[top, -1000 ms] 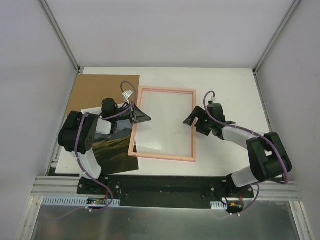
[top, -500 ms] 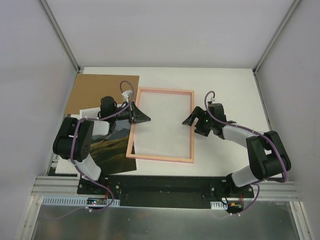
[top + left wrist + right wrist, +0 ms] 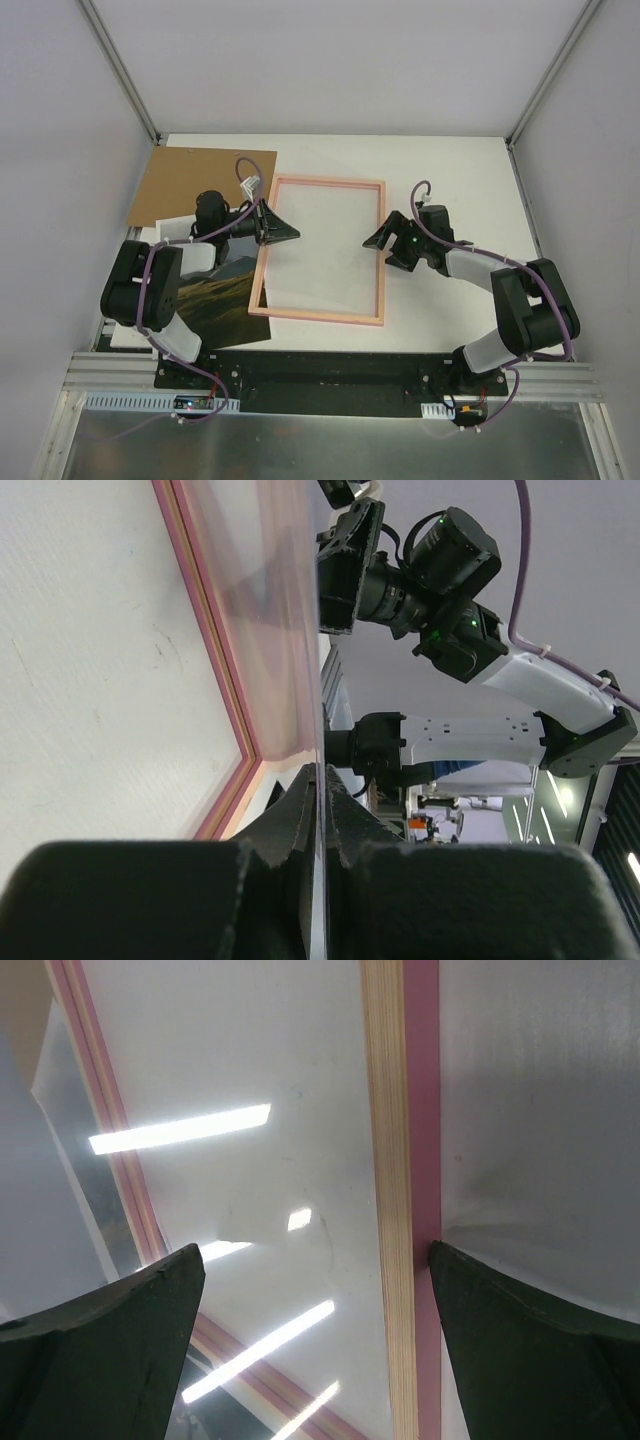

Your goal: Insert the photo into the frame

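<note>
White tabletop (image 3: 450,170); left claw (image 3: 292,234) pinches the frame's (image 3: 325,182) pane (image 3: 325,250) (right claw (image 3: 382,246) gapes).

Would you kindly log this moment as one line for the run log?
left gripper: shut on pane | right gripper: open, astride frame right rail | photo: outside frame

Pink frame (image 3: 400,1110) between wide-set jaws

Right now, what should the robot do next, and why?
Probably shut the right gripper on the right rail of the frame: its jaws stand open astride that rail, while the left gripper pinches the clear pane, so the frame could slide.
</note>
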Available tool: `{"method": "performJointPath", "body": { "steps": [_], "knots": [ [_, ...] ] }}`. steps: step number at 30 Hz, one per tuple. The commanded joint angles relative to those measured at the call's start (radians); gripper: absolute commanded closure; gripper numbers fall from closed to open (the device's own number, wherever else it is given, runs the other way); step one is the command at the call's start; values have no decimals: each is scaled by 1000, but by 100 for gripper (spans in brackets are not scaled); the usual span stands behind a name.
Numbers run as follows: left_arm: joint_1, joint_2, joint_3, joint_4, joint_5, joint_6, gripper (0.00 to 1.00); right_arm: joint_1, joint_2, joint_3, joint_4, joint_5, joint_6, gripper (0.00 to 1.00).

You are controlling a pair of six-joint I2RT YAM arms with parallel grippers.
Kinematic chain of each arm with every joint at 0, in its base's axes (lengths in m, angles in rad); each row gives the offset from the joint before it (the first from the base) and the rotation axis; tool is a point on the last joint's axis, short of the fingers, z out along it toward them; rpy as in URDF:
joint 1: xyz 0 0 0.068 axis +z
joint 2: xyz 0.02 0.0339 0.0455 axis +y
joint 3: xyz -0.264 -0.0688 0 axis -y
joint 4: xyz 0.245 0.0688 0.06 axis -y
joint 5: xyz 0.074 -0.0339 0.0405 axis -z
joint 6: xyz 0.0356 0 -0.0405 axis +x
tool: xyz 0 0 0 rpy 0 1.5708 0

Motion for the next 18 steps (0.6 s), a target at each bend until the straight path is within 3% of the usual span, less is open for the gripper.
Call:
{"method": "performJointPath", "body": {
  "steps": [1,18],
  "knots": [
    [24,-83,14,-38,42,49,100,-5,-5,41,62,-45,14,4],
    [35,-65,95,-196,97,212,100,-15,-19,44,68,-28,-9,4]
  ]
}}
